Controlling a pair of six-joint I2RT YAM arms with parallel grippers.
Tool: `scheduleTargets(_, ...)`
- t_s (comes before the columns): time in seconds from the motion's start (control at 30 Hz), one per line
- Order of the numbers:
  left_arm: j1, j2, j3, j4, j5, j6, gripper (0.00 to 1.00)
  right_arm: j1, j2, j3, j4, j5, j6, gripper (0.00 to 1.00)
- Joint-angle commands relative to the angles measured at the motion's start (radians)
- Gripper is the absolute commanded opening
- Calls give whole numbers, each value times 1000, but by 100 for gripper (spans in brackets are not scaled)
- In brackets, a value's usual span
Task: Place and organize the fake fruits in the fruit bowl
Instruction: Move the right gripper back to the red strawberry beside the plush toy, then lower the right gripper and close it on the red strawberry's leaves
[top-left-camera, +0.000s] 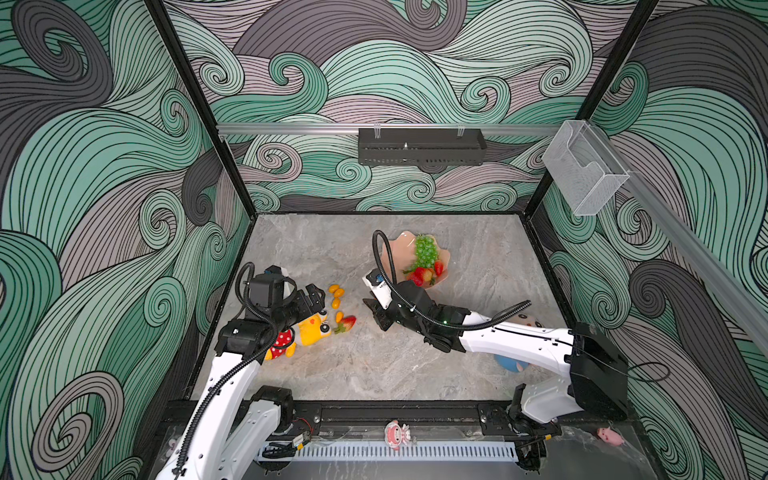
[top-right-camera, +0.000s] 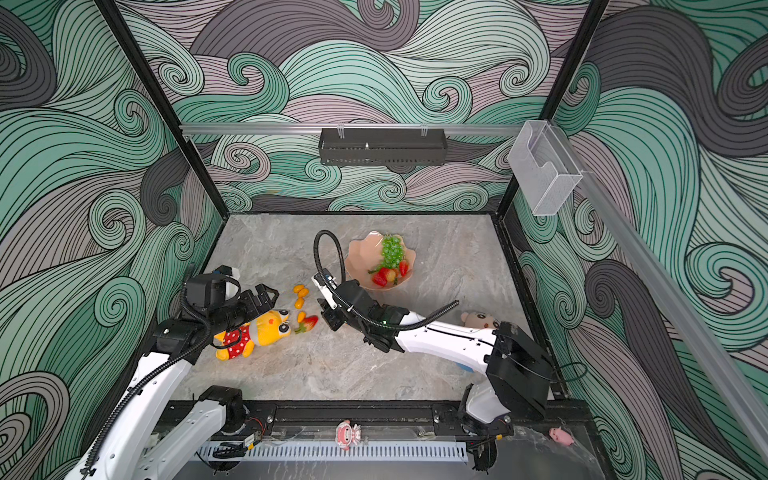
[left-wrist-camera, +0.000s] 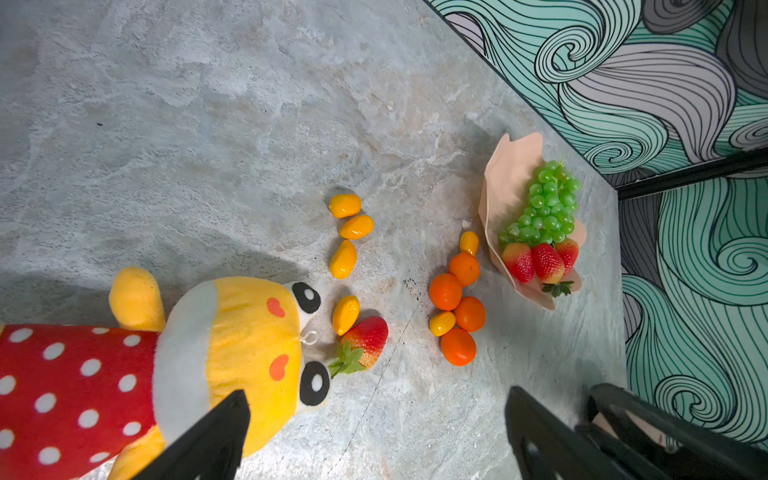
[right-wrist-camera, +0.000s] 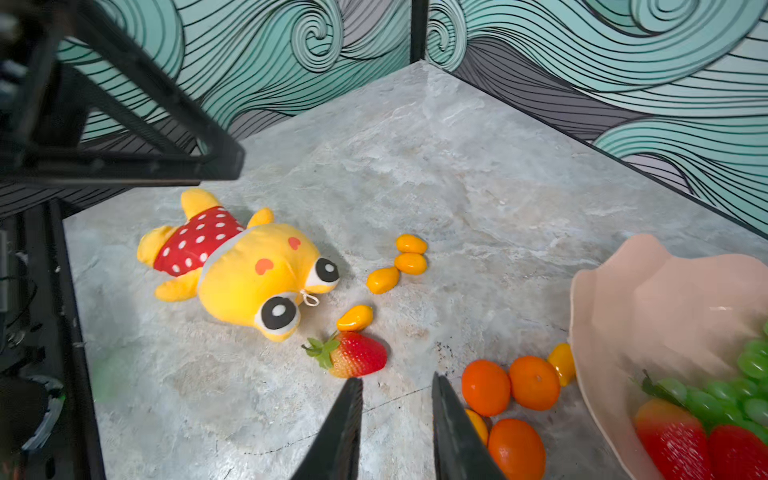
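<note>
The peach-pink fruit bowl (top-left-camera: 400, 249) (top-right-camera: 360, 254) (left-wrist-camera: 508, 174) (right-wrist-camera: 665, 299) holds a green grape bunch (top-left-camera: 426, 250) (left-wrist-camera: 545, 203) and three strawberries (top-left-camera: 422, 276) (left-wrist-camera: 540, 262). On the table lie one loose strawberry (top-left-camera: 347, 323) (right-wrist-camera: 359, 353), several kumquats (top-left-camera: 336, 293) (right-wrist-camera: 410, 261) and several tangerines (left-wrist-camera: 457, 307) (right-wrist-camera: 511, 382). My right gripper (top-left-camera: 380, 320) (right-wrist-camera: 395, 379) hovers between the loose strawberry and the tangerines, jaws slightly apart with nothing between them. My left gripper (top-left-camera: 315, 297) (left-wrist-camera: 378, 399) stands wide open over the plush's head. The right arm hides the tangerines in both top views.
A yellow plush toy (top-left-camera: 305, 332) (right-wrist-camera: 249, 274) in red dotted shorts lies beside the loose strawberry. A plush doll (top-left-camera: 528, 321) lies partly under the right arm. The enclosure walls stand close behind the bowl. A black basket (top-left-camera: 419, 145) hangs on the back wall.
</note>
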Motion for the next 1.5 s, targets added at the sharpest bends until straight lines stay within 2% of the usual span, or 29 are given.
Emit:
scheduleTargets(0.0, 53, -8, -7, -7, 86, 2, 99, -3, 47, 45, 30, -142, -124, 23)
scheduleTargets(0.2, 152, -4, -35, 13, 184, -3, 99, -2, 137, 105, -67, -252, -292, 27)
scheduleTargets(0.33, 210, -5, -45, 13, 233, 4, 99, -2, 214, 172, -145, -281, -388, 29)
scheduleTargets(0.47, 256, -5, -61, 20, 268, 0, 99, -1, 290, 244, -220, -303, -473, 38)
scheduleTargets(0.53, 271, -7, -73, 34, 287, -11, 99, -2, 326, 282, -257, -304, -503, 38)
scheduleTargets(0.97, 353, -16, -143, 131, 378, -121, 99, 15, 509, 459, -391, -303, -647, 39)
scheduleTargets(1.47, 388, -8, -151, 129, 379, -116, 99, 24, 641, 589, -473, -284, -720, 40)
